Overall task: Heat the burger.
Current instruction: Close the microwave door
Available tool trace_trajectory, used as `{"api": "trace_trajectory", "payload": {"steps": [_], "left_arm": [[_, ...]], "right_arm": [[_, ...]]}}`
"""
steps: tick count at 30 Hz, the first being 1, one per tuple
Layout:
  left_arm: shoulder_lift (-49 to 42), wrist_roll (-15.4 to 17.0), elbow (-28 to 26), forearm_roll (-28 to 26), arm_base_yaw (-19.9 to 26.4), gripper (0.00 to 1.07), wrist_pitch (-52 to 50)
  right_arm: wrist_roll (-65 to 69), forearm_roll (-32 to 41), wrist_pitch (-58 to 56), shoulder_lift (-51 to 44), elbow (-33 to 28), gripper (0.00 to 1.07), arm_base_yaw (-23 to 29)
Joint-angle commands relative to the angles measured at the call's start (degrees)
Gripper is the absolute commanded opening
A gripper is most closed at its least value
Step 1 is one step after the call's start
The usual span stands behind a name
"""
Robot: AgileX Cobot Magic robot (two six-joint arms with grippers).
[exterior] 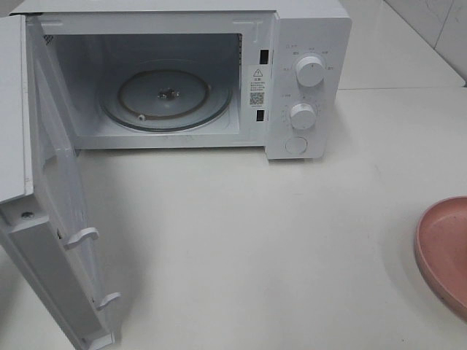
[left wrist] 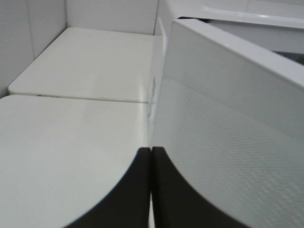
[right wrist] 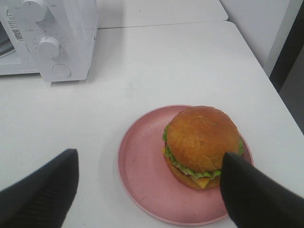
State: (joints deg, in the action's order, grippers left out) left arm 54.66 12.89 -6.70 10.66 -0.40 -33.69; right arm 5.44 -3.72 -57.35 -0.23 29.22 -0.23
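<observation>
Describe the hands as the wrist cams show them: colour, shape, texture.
Left hand: two black fingers with rounded outer edges and flat inner faces. Right hand: two broad black fingers; one shows a fine ribbed texture, the other looks smooth. No cables or markings visible. Neither arm appears in the exterior high view.

We see the microwave (exterior: 190, 73) in the upper left of the overhead frame, its door (exterior: 51, 219) swung out to the lower left and the turntable (exterior: 166, 95) inside. The plate (exterior: 445, 251) lies at the right edge; the burger (right wrist: 202, 145) sits on it.
</observation>
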Motion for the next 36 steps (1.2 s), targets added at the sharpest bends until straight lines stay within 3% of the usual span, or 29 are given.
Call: {"api": "trace_trajectory", "payload": {"steps": [1, 2, 6, 17, 20, 21, 22, 25, 27, 31, 36], "left_arm": [[2.5, 5.5, -0.2, 8.2, -0.2, 0.0, -6.0], [4.6, 8.1, -0.2, 12.0, -0.2, 0.0, -8.4], [9.6, 11.5, -0.2, 14.6, -0.2, 0.0, -12.7], [21.4, 10.9, -0.7, 19.2, -0.5, 0.0, -23.8], [23.1, 10.6, -2.1, 19.3, -2.8, 0.0, -22.6], [23.9, 8.6, -3.1, 19.3, -5.0, 0.0, -21.5], [24.8, 6.0, -3.7, 18.0, -7.5, 0.0, -21.0], [25.3, 5.3, -4.0, 16.6, -8.5, 0.0, -21.0], [26.4, 4.7, -4.1, 8.7, -11.4, 0.0, -21.3], [27.2, 4.6, -4.5, 4.1, -13.6, 0.0, -21.5], [30.3, 4.4, -7.3, 3.3, -17.0, 0.0, -20.9]], "right_arm": [[-0.7, -0.3, 0.3, -1.4, 0.1, 0.76, -0.2], [-0.7, -0.3, 0.3, -1.4, 0.1, 0.76, -0.2], [-0.7, -0.3, 0.3, -1.4, 0.1, 0.76, -0.2], [-0.7, -0.3, 0.3, -1.4, 0.1, 0.76, -0.2], [-0.7, -0.3, 0.3, -1.4, 0.1, 0.76, -0.2], [-0.7, -0.3, 0.3, -1.4, 0.1, 0.76, -0.2], [-0.7, -0.3, 0.3, -1.4, 0.1, 0.76, -0.2], [-0.7, -0.3, 0.3, -1.4, 0.1, 0.76, -0.2], [-0.7, -0.3, 0.3, -1.4, 0.1, 0.76, -0.2], [-0.7, -0.3, 0.3, -1.4, 0.1, 0.76, -0.2], [-0.7, -0.3, 0.3, -1.4, 0.1, 0.76, -0.2]]}}
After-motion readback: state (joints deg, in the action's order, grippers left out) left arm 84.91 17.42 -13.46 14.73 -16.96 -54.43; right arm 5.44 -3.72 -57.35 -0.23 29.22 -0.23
